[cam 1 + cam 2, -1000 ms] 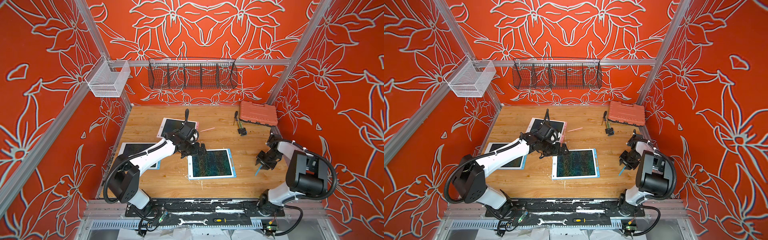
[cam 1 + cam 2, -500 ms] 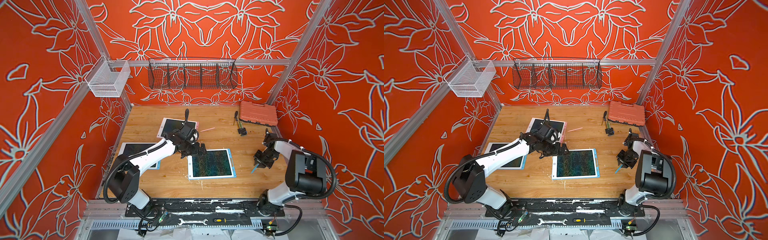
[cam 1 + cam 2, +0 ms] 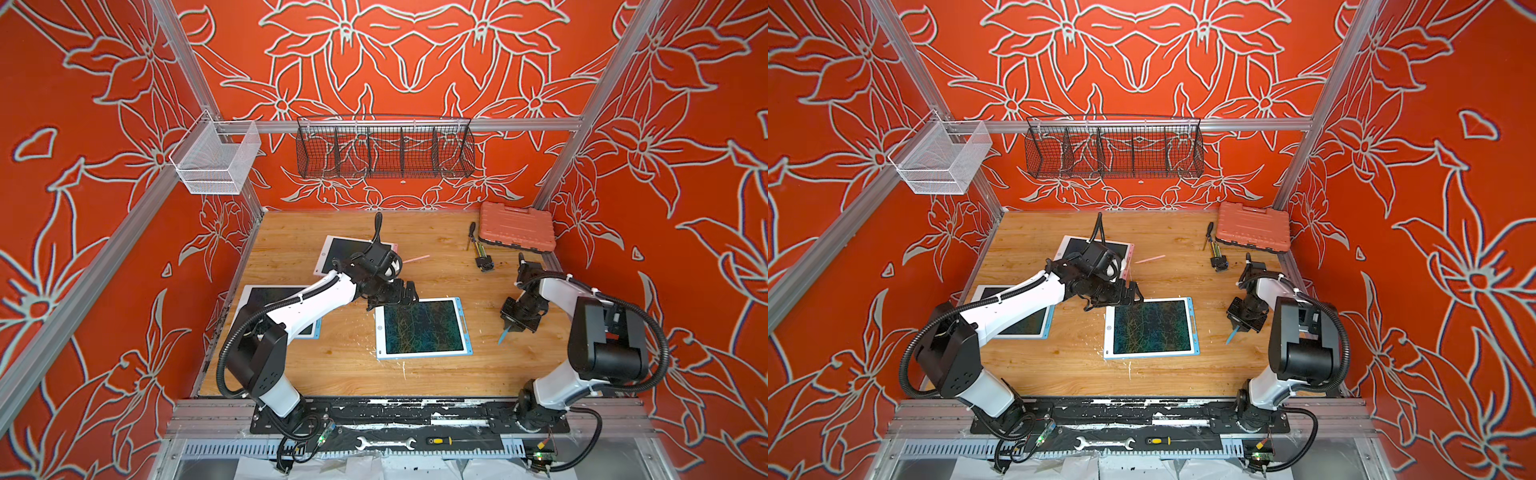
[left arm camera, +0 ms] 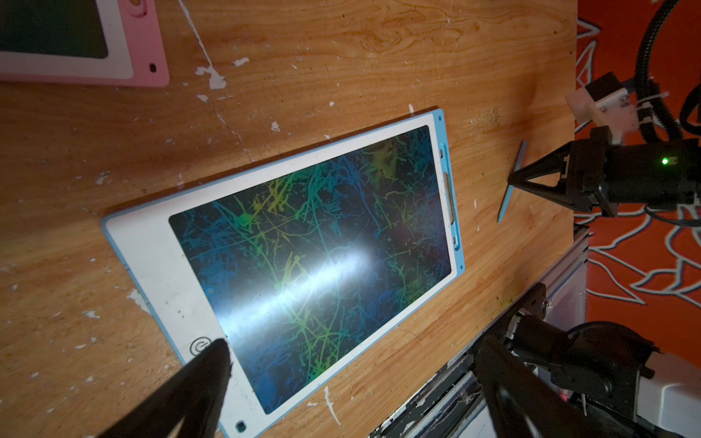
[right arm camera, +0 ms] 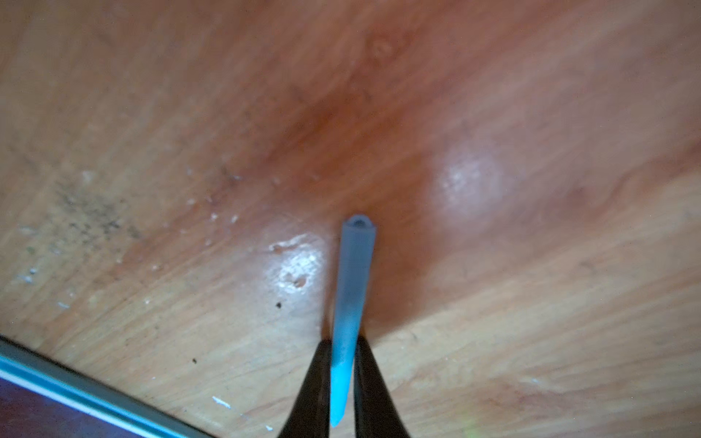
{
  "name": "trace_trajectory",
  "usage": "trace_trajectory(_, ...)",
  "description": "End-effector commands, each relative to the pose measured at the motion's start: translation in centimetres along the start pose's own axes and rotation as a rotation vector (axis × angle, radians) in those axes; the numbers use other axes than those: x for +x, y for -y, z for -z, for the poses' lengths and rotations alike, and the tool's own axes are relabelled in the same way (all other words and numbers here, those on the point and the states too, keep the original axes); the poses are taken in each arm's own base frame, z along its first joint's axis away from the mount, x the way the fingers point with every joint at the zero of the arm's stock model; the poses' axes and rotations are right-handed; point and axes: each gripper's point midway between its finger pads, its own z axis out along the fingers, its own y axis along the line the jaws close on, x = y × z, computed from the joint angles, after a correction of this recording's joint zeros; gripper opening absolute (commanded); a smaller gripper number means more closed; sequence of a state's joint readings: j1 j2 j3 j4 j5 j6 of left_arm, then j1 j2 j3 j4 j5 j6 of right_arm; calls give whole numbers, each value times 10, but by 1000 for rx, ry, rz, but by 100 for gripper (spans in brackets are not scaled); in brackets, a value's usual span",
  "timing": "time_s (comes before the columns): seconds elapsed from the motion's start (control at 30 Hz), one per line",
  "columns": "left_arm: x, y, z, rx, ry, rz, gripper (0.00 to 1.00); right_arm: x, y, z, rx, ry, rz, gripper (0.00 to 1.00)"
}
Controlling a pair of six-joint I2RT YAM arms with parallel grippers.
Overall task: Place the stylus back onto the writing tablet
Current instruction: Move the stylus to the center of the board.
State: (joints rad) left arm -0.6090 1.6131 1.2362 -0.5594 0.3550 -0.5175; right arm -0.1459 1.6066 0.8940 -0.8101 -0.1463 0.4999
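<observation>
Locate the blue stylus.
In both top views the blue stylus is pinched between the fingers of the right gripper, just right of the blue-framed tablet.

An orange case (image 3: 516,232) sits in the tabletop's far right corner, dark implements (image 3: 478,250) just beside it. A pink stylus (image 3: 415,259) lies near a pink-framed tablet (image 3: 332,255) toward the far edge; a blue-framed tablet (image 3: 266,296) lies along the left edge.
</observation>
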Motion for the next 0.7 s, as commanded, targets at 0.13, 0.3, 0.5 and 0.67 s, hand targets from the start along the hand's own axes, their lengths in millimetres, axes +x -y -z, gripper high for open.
trace_trajectory(0.13,-2,5,-4,8,-21,0,99,0,0,-13,82,-8,90,11)
trace_trajectory(0.3,-1,3,-6,4,-22,17,99,-1,-8,-14,85,-7,141,10)
trace_trajectory(0.5,-1,3,-8,1,-18,29,99,-3,-25,-12,58,8,207,9)
trace_trajectory(0.67,0,5,-11,0,-23,31,99,-3,-34,-13,54,9,247,9)
